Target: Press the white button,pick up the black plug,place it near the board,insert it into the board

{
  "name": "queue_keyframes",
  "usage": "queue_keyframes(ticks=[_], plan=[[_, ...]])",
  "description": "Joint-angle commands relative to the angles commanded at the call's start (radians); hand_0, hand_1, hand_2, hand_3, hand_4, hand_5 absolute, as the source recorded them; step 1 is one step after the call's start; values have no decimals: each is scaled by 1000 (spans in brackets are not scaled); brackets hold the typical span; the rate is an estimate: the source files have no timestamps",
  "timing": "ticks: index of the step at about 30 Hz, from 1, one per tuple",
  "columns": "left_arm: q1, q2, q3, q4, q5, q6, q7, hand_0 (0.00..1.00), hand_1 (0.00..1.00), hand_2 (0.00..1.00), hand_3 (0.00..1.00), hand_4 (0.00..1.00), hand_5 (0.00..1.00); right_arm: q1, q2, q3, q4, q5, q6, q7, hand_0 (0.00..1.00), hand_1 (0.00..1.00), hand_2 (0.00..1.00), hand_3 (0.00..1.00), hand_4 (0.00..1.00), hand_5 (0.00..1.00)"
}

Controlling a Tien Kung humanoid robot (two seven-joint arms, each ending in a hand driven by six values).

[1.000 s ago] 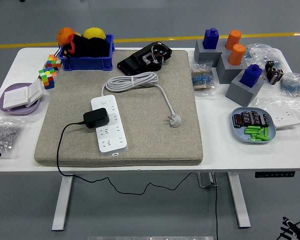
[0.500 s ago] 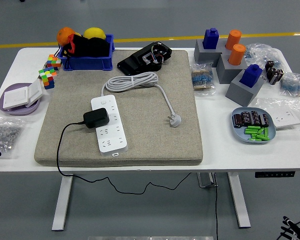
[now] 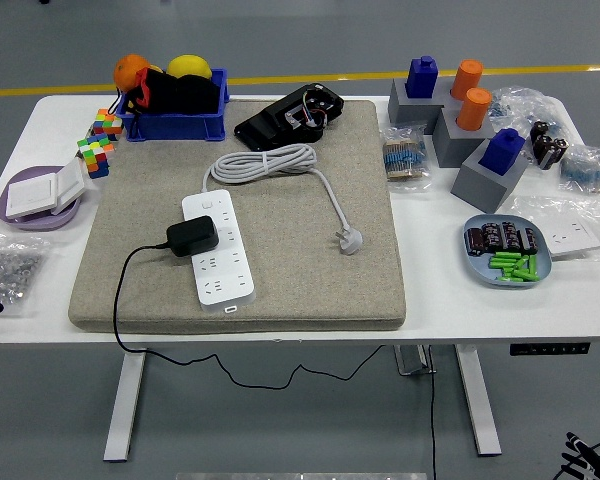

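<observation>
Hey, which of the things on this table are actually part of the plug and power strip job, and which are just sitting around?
Part of the job:
- white power strip on the grey mat
- black plug, sitting on the strip
- white button at the strip's far end

Just lying about:
- blue bin of fruit
- colour cubes
- blue and orange blocks
- tray of batteries
- purple dish

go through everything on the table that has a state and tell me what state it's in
Black plug: seated in the white power strip.
Strip's own grey cable plug: unplugged, lying on the grey felt mat.
Blue bin: filled.
Blue oval dish: holding green cells.
</observation>
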Motion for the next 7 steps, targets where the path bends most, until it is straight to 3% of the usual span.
queue_keyframes(ticks=[7], plan=[[-3,1,6,-2,-3,-2,-1,873,917,881,873,774,2,4,0,0,0,1,0,0,793,718,696,637,727,471]])
